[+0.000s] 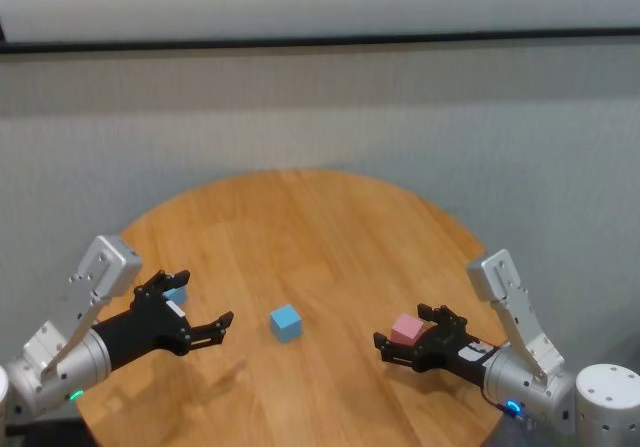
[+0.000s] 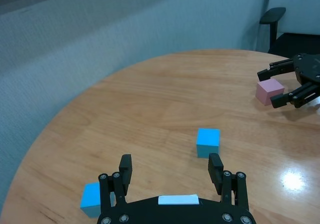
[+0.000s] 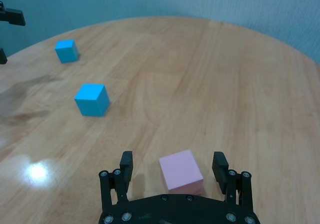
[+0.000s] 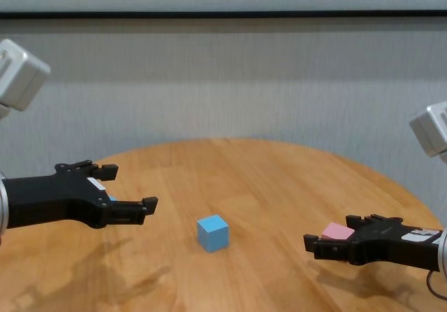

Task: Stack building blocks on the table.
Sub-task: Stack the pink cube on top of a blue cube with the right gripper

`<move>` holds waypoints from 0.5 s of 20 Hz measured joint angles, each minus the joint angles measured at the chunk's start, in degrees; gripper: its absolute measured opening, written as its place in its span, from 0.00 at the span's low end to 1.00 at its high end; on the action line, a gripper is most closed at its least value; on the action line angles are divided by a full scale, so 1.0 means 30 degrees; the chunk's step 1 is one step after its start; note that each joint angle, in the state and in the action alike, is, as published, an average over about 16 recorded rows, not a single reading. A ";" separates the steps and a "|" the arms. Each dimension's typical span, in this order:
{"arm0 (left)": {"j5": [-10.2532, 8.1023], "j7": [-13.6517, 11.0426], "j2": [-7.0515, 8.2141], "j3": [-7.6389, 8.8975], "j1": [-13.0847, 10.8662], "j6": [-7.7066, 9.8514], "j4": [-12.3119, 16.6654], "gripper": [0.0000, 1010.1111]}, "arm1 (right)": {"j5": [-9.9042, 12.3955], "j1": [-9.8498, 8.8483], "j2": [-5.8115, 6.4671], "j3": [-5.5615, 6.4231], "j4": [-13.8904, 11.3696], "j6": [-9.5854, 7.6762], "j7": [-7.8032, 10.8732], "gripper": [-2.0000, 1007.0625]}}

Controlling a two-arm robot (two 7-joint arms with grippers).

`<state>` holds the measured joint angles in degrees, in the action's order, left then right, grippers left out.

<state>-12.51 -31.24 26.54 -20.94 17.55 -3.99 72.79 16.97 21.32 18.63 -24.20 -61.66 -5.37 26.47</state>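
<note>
Pink block (image 1: 405, 328) is sitting on the worktop (image 1: 330, 227) on the robot's right side, between the spread fingers of the right hand (image 1: 410, 342). The fingers are flanking it with gaps on both sides in the right wrist view (image 3: 181, 171), so released, not clamping. Right forearm is reaching in low from the right edge, hand level just above the wood.

One light blue block (image 1: 286, 321) is lying near the worktop's middle, alone, well apart from the pink one. The second light blue block (image 1: 176, 293) is resting at the left side, partly hidden behind the left hand (image 1: 195, 312).

Left hand is hovering above the worktop, fingers spread wide, released, holding nothing, forearm coming in from the left edge.
</note>
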 joint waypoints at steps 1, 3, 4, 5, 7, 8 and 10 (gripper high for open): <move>0.0000 0.0000 0.0000 0.0000 0.0000 0.0000 0.0000 0.99 | -0.0044 0.0013 -0.0013 -0.0005 0.0036 0.0013 0.0001 1.00; 0.0000 0.0000 0.0000 0.0000 0.0000 0.0000 0.0000 0.99 | -0.0130 0.0036 -0.0042 -0.0015 0.0108 0.0043 0.0005 1.00; 0.0000 0.0000 0.0000 0.0000 0.0000 0.0000 0.0000 0.99 | -0.0170 0.0046 -0.0057 -0.0019 0.0139 0.0057 0.0009 1.00; 0.0000 0.0000 0.0000 0.0000 0.0000 0.0000 0.0000 0.99 | -0.0210 0.0054 -0.0068 -0.0025 0.0165 0.0072 0.0011 1.00; 0.0000 0.0000 0.0000 0.0000 0.0000 0.0000 0.0000 0.99 | -0.0289 0.0069 -0.0087 -0.0038 0.0215 0.0099 0.0015 1.00; 0.0000 0.0000 0.0000 0.0000 0.0000 0.0000 0.0000 0.99 | -0.0337 0.0076 -0.0096 -0.0047 0.0239 0.0118 0.0018 1.00; 0.0000 0.0000 0.0000 0.0000 0.0000 0.0000 0.0000 0.99 | -0.0435 0.0090 -0.0113 -0.0072 0.0282 0.0157 0.0043 1.00</move>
<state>-12.51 -31.24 26.54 -20.94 17.55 -3.99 72.79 15.66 21.59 18.29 -24.41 -60.81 -4.90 26.60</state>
